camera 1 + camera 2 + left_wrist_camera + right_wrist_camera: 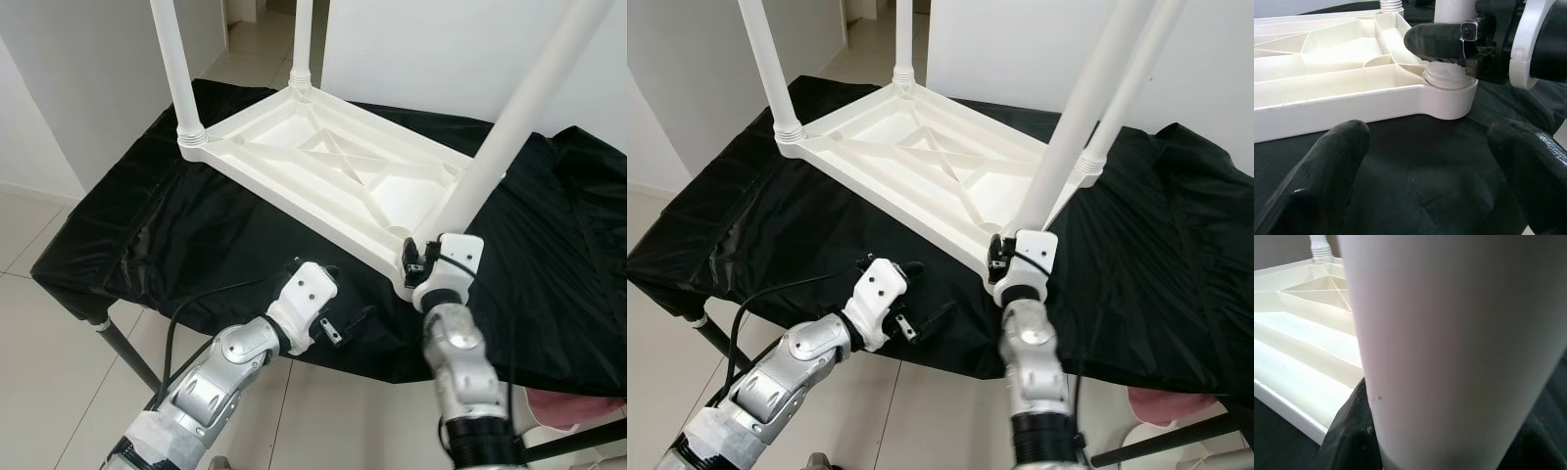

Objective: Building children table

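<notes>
A white plastic children's table [333, 166] lies upside down on a black cloth [196, 225]. Its far-left leg [176, 69] and far-middle leg [302, 44] stand upright, and a further leg [1127, 98] rises at the right. The near-right leg [509, 127] sits in its corner socket [1449, 90]. My right gripper [419, 262] is shut on this leg just above the socket; one finger [1437, 41] lies across its threaded base. The leg [1449, 347] looms close in the right wrist view. My left gripper [343, 328] hangs open over the cloth, left of that corner, holding nothing.
The cloth-covered worktable's front edge [294, 352] runs just below both grippers, with a black metal leg [127, 352] under its left side. Tiled floor [39, 343] lies to the left, white walls behind. Something pink [568, 411] sits low at the right.
</notes>
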Robot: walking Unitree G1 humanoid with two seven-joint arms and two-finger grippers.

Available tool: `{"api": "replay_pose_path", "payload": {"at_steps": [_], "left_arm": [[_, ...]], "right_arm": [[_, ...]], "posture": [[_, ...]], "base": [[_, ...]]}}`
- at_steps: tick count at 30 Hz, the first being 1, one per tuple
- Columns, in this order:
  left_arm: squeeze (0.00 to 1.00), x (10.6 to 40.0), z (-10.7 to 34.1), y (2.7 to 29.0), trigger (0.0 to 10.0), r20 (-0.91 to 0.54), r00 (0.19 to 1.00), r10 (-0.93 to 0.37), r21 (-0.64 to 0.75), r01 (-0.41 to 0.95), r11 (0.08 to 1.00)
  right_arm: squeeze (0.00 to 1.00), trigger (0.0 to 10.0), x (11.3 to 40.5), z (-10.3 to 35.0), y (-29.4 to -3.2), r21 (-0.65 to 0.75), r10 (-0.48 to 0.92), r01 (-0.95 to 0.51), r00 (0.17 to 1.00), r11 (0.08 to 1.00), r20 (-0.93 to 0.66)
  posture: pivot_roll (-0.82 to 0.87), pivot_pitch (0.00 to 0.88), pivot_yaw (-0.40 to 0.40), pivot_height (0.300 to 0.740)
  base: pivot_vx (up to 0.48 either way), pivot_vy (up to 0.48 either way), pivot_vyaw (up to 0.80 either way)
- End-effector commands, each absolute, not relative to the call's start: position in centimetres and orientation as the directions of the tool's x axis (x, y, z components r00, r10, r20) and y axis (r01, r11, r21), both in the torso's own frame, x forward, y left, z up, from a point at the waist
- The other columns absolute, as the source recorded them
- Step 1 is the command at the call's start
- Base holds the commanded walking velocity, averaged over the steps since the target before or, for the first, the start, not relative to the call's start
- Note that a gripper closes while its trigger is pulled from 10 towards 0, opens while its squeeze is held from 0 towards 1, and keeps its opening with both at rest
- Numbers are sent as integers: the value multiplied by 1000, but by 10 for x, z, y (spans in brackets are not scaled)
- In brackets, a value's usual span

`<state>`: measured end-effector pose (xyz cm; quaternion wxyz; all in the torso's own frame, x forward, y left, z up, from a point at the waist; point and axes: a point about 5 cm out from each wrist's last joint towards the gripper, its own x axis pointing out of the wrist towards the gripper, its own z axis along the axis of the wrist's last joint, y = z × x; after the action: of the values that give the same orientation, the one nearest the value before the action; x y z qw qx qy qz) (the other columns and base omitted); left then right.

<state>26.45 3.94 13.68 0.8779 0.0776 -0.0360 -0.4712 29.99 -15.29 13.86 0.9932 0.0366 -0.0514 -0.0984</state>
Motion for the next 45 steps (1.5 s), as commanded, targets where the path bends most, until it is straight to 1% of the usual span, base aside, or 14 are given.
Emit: {"api": "replay_pose_path", "payload": {"at_steps": [1, 4, 9, 10, 15, 19, 30, 32, 34, 35, 37, 41, 42, 45], "left_arm": [[0, 255, 134, 34, 10000, -32, 450, -893, 171, 882, 438], [0, 254, 133, 31, 10000, -33, 441, -897, 168, 887, 430], [0, 258, 134, 30, 10000, -31, 434, -901, 174, 889, 422], [0, 260, 136, 29, 10000, -30, 427, -904, 182, 891, 415], [0, 259, 136, 28, 10000, -34, 405, -914, 190, 900, 392], [0, 259, 134, 31, 10000, -43, 405, -913, 196, 900, 390], [0, 261, 134, 36, 10000, -42, 426, -904, 205, 889, 409], [0, 261, 134, 39, 10000, -41, 434, -900, 204, 886, 417], [0, 261, 134, 39, 10000, -41, 434, -900, 204, 886, 417], [0, 261, 133, 39, 10000, -44, 434, -900, 205, 885, 418], [0, 262, 135, 39, 10000, -36, 443, -896, 211, 880, 427], [0, 263, 137, 42, 10000, -28, 456, -889, 215, 872, 440], [0, 264, 135, 48, 10000, -35, 476, -879, 219, 861, 458], [0, 265, 135, 54, 10000, -32, 491, -871, 218, 854, 473]], "right_arm": [[0, 10000, 293, 131, -155, 78, -244, 239, 968, 968, 54], [0, 10000, 291, 132, -153, 65, -209, 205, 976, 977, 62], [0, 10000, 290, 133, -159, 71, -227, 223, 972, 972, 62], [1000, 10000, 290, 138, -158, 101, -213, 204, 972, 974, 97], [1000, 10000, 289, 154, -161, 139, -136, 110, 970, 984, 200], [1000, 10000, 287, 152, -163, 102, 6, -27, 979, 994, 204], [1000, 10000, 285, 144, -169, 55, 146, -159, 972, 986, 186], [0, 10000, 286, 140, -168, 37, 213, -223, 962, 974, 171], [0, 10000, 286, 140, -168, 37, 213, -223, 962, 974, 171], [0, 10000, 287, 138, -168, 28, 243, -251, 956, 968, 162], [0, 10000, 291, 136, -174, 10, 238, -242, 960, 970, 149], [0, 10000, 292, 135, -176, 6, 229, -232, 962, 973, 150], [0, 10000, 287, 134, -173, -3, 218, -220, 962, 975, 162], [0, 10000, 282, 131, -172, 10, 184, -188, 968, 982, 168]], "posture": [[-17, 68, -66, 740], [-26, 63, -63, 740], [-37, 53, -56, 740], [-44, 43, -47, 740], [-48, 36, -43, 740], [-46, 25, -42, 740], [-22, 9, -56, 740], [-25, 0, -54, 740], [-25, 0, -54, 740], [-17, 0, -56, 740], [-4, 0, -63, 740], [1, 0, -67, 740], [2, 0, -67, 740], [2, 0, -68, 740]], "base": [[0, 0, 0], [0, 0, 0], [0, 0, 0], [0, 0, 0], [0, 0, 0], [0, 0, 0], [0, 0, 0], [0, 0, 0], [0, 0, 0], [0, 0, 0], [0, 0, 0], [0, 0, 0], [0, 0, 0], [0, 0, 0]]}}
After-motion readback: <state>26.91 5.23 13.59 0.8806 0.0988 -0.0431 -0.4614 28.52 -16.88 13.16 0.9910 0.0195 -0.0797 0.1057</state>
